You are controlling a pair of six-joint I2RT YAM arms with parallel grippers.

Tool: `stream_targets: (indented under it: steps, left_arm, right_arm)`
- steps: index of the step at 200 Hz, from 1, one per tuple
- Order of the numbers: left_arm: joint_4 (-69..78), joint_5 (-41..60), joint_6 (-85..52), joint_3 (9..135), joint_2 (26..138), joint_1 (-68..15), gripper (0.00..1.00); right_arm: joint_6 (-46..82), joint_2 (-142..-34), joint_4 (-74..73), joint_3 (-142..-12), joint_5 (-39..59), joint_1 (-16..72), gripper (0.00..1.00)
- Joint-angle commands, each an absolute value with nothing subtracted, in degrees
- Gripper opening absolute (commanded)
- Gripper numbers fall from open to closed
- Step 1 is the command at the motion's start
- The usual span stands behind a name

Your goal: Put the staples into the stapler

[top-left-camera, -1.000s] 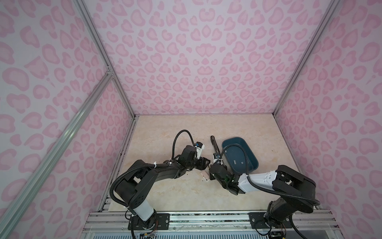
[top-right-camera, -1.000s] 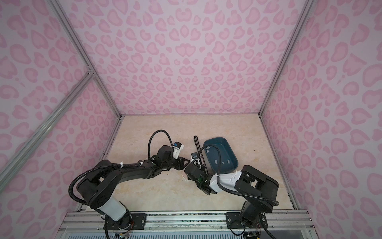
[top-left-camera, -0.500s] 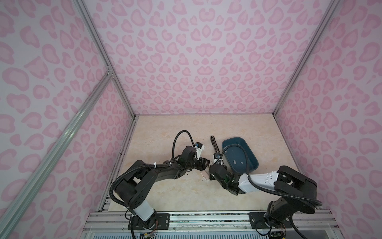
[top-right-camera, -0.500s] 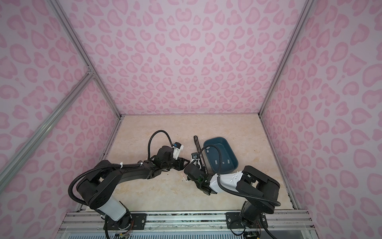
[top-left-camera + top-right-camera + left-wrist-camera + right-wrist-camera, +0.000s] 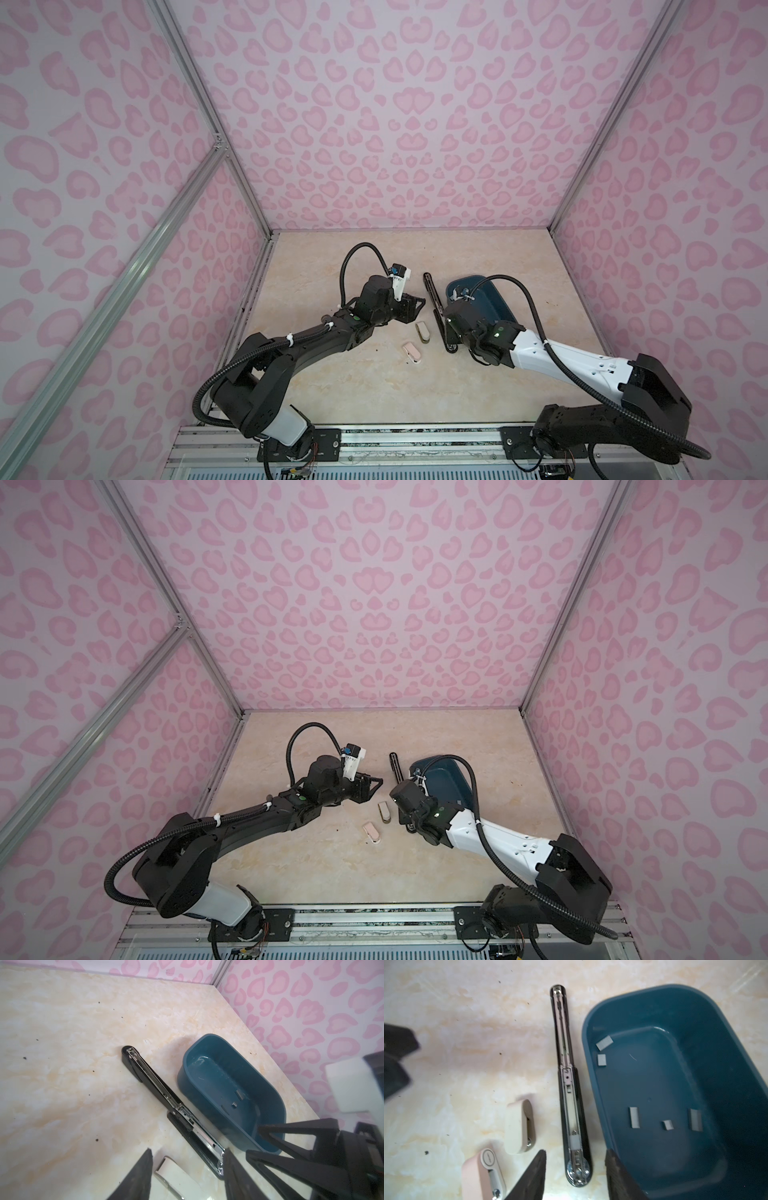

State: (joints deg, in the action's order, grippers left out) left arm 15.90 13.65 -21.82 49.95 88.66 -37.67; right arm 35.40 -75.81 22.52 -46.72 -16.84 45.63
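Pink heart-print walls (image 5: 395, 104) box in a beige marble-look table (image 5: 332, 395), w/ both arms reaching toward its middle. On the table we see the stapler (image 5: 571, 1084), black, folded out flat in one long line w/ its metal channel facing up. It lies just beside a dark blue tub (image 5: 726, 1012); we can't tell if the two touch.

We count five of the staples (image 5: 634, 1117) loose on the tub floor as short grey strips: two near one end, three near the other. One more grey strip (image 5: 575, 1141) sits in the stapler's channel, close to the end nearest the right tool (image 5: 575, 1151).

That tool's fingers stand about halfway apart, one on each side of that stapler end, & they grip nothing.

The left tool (image 5: 188, 1150) is also partway spread & empty. It hangs left of the stapler's middle & behind a cream mini stapler (image 5: 176, 1172).

In both top views the cream one lies on its side just left of the stapler. A pink mini stapler (image 5: 412, 352) lies near it, toward the front edge & apart from both tools.
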Motion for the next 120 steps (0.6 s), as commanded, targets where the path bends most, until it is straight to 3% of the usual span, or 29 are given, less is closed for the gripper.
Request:
stream_targets:
  steps: [1,64,120]
  left_arm:
    - [14.2,15.1,-22.8,53.1,91.2,-36.9,0.56]
    - [11.3,16.7,-22.4,60.2,97.6,-36.5,0.57]
    - [8.6,17.0,-21.5,63.7,100.8,-35.9,0.57]
  right_arm:
    - [32.5,-75.1,28.9,-46.5,-8.6,43.2,0.53]
    - [29.1,-77.0,31.4,-47.6,-2.8,43.1,0.56]
    - [28.0,-79.7,36.3,-51.3,-1.7,44.5,0.5]
